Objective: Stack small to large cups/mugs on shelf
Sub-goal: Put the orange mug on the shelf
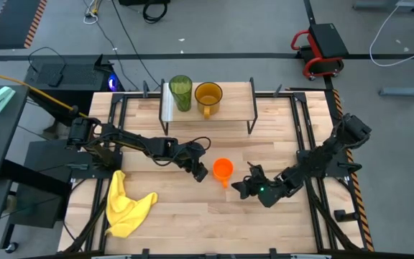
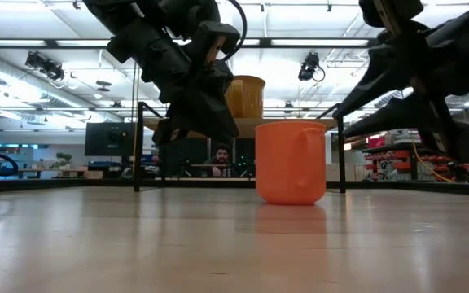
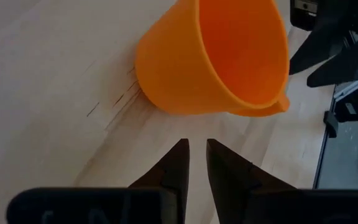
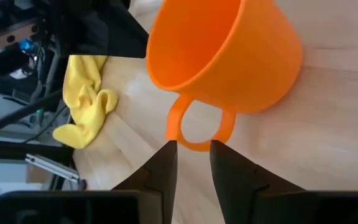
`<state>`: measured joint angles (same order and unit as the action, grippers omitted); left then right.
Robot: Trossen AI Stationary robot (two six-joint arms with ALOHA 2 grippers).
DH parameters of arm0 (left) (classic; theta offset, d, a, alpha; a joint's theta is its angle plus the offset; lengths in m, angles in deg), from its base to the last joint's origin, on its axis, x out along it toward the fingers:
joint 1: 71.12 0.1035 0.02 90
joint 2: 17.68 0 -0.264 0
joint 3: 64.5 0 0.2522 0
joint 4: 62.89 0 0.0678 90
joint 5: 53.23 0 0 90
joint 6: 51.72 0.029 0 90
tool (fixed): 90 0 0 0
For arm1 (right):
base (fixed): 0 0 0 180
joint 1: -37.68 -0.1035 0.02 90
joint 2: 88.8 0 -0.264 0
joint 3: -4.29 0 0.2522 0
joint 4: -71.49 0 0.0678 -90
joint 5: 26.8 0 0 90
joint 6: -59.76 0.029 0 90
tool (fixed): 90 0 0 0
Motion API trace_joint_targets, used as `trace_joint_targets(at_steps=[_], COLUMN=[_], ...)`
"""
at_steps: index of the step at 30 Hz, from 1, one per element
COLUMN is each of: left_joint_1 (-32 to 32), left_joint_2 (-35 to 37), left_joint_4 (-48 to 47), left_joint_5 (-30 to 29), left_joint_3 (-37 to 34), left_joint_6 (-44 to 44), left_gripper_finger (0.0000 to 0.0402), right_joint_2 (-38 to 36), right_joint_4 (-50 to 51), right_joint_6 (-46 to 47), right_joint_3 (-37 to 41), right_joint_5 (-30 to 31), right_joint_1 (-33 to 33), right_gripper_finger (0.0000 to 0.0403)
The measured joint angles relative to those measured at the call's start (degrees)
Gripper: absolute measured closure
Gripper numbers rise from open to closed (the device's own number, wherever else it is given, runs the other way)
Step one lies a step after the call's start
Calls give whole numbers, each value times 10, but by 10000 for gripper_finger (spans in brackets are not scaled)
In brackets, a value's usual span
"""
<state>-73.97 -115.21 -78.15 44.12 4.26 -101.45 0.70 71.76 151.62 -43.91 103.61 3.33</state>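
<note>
Orange mug (image 4: pixel 229 56) fills both wrist views: it stands upright on the worktop (image 1: pixel 192 223), mouth up, between the two end effectors and touched by neither as far as I can see. Its handle (image 4: pixel 199 127) points toward the right end effector (image 4: pixel 191 152), whose fingers stand a narrow slot apart just short of the handle loop and hold nothing. On the opposite side, the left end effector (image 3: pixel 196 155) has its fingers nearly together, also empty, tips near the mug's wall.

Farther back, the green tumbler (image 1: pixel 180 92) and the amber mug (image 1: pixel 208 96) already sit side by side on the shelf (image 1: pixel 236 104), so the step in hand looks like picking up the last vessel. I judge the next move calls for one end effector to close on the rim or handle, lift the mug clear, and carry it to the shelf.

Both arms reach low and inward from their own sides of the worktop, wrists angled down toward the mug. A yellow cloth (image 1: pixel 126 205) lies well apart near the left front.
</note>
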Motion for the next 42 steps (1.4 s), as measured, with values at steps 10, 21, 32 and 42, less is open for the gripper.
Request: trace_joint_targets(at_steps=[10,21,32,42], left_joint_1=[0,0,0,0], left_joint_2=[0,0,0,0], left_joint_4=[1,1,1,2], left_joint_5=[-2,-2,-2,-2], left_joint_3=[0,0,0,0], left_joint_6=[-12,-17,-20,-33], left_gripper_finger=[331,339,332,339], right_joint_2=[14,21,21,21], right_joint_4=[-119,-175,-198,-208], right_joint_6=[-40,-65,-99,-123], right_joint_3=[42,66,66,58], right_joint_5=[-30,-55,-97,-128], right_joint_1=[20,40,71,81], right_gripper_finger=[304,304,304,304])
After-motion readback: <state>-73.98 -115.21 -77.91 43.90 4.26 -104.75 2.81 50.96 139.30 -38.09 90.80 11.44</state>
